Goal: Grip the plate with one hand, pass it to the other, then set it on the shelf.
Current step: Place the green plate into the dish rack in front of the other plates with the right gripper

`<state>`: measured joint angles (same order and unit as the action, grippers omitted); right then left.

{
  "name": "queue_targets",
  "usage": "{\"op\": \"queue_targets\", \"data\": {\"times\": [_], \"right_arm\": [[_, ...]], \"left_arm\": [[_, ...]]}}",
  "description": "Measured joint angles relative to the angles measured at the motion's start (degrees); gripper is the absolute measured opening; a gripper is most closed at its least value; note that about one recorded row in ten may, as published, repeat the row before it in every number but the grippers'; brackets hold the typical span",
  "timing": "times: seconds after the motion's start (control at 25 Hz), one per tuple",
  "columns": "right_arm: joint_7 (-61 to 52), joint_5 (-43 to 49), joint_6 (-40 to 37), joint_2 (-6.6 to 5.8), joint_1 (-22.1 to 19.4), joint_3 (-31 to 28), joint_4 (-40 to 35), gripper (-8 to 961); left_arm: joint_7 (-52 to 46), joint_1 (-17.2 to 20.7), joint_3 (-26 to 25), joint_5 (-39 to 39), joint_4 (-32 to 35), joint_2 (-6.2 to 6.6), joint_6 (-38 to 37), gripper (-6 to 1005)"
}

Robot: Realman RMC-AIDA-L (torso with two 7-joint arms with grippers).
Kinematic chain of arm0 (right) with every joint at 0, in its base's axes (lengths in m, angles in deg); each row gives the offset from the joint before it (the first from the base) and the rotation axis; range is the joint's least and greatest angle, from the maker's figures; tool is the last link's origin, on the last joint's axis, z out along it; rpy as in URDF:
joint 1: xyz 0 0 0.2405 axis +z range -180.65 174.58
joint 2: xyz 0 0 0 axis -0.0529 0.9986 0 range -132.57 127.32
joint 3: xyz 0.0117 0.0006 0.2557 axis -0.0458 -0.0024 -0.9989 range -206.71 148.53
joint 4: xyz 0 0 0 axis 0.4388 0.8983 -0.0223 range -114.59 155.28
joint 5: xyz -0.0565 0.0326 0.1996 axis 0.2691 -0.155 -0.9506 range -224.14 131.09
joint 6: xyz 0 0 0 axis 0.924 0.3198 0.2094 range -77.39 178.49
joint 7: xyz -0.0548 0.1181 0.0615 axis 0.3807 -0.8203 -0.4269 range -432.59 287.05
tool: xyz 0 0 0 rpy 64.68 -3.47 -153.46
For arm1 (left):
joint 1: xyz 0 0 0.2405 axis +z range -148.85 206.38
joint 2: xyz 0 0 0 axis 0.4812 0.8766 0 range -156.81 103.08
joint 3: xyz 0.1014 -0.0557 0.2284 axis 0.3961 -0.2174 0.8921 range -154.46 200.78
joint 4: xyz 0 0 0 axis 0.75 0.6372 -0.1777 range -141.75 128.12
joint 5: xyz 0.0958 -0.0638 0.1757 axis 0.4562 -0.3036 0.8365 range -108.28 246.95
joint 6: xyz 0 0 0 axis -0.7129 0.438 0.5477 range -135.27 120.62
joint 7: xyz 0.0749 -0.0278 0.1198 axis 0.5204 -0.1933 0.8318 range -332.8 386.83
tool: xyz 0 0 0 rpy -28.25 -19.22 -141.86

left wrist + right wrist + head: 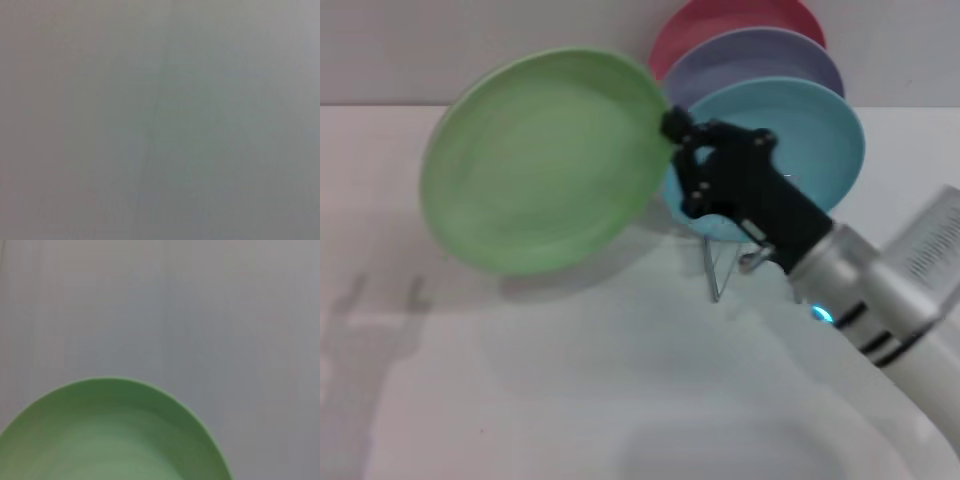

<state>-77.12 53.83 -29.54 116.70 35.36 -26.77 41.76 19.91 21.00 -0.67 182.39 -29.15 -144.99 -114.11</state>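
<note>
The light-green plate point(545, 160) hangs tilted in the air left of centre, its face toward me. My right gripper point(672, 130), black on a silver-and-white wrist with a blue light, is shut on the plate's right rim. The same plate point(112, 435) fills the lower part of the right wrist view. The wire shelf point(715, 268) stands behind the right gripper, mostly hidden, with only a few silver wires showing. My left gripper is out of view; the left wrist view shows only a blank grey surface.
Three plates stand upright in the shelf: a turquoise-blue plate point(810, 130) in front, a lavender plate point(760, 60) behind it, and a pink-red plate point(730, 20) at the back. A white table point(570, 380) lies below, a pale wall behind.
</note>
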Motion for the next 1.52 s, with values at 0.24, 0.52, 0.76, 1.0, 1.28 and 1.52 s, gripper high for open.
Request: {"op": "queue_targets", "data": {"times": [0.24, 0.52, 0.76, 1.0, 1.28, 1.52], "right_arm": [[1.6, -0.2, -11.6, -0.18, -7.4, -2.3, -1.8, 14], [1.7, -0.7, -17.8, -0.18, -14.3, -6.4, -4.6, 13], [1.7, -0.7, -18.2, -0.15, -15.8, -8.0, -5.2, 12], [1.7, -0.7, -17.7, -0.1, -16.3, -8.4, -6.0, 12], [1.8, -0.7, -16.3, 0.01, -16.3, -8.5, -7.2, 11], [4.4, -0.7, -15.8, 0.11, -16.3, -9.3, -7.3, 13]], "left_arm": [[-6.6, -0.1, -3.8, 0.1, 3.6, 0.18, -0.1, 719], [-16.2, -1.3, -4.8, 0.1, 8.8, 0.45, -0.2, 734], [-16.6, -2.0, -4.7, 0.1, 10.0, 0.36, 0.2, 738], [-16.2, -2.7, -4.6, 0.1, 11.1, 0.11, 1.0, 737], [-14.1, -3.4, -4.0, 0.1, 11.1, -0.08, 1.4, 737], [-13.8, -3.8, -3.6, 0.2, 11.2, -0.09, 1.5, 737]]}}
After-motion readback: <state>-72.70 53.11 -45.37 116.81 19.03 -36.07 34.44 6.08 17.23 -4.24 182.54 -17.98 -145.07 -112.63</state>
